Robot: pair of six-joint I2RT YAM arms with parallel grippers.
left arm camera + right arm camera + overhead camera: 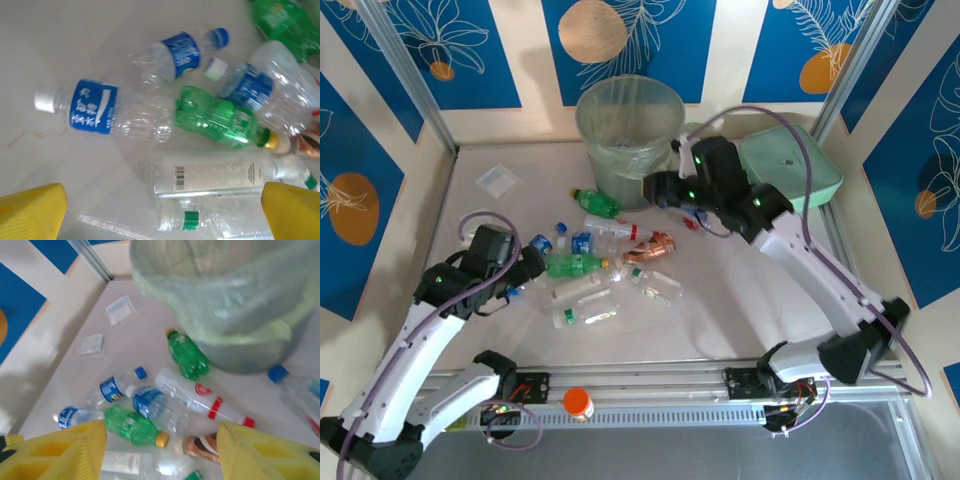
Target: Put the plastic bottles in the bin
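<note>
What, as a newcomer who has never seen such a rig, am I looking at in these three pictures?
Two white robot arms are bolted at the near edge of a pale table. One picture looks down from above. The other two come from cameras on the wrists, so the yellow blocks are each gripper's own fingers. The left gripper and the right gripper are both open, holding nothing. Small clear and green plastic bottles lie scattered on the table, near a round translucent grey-green bin.

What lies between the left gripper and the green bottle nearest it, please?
In the left wrist view, a clear bottle with a white barcode label lies between them.
</note>
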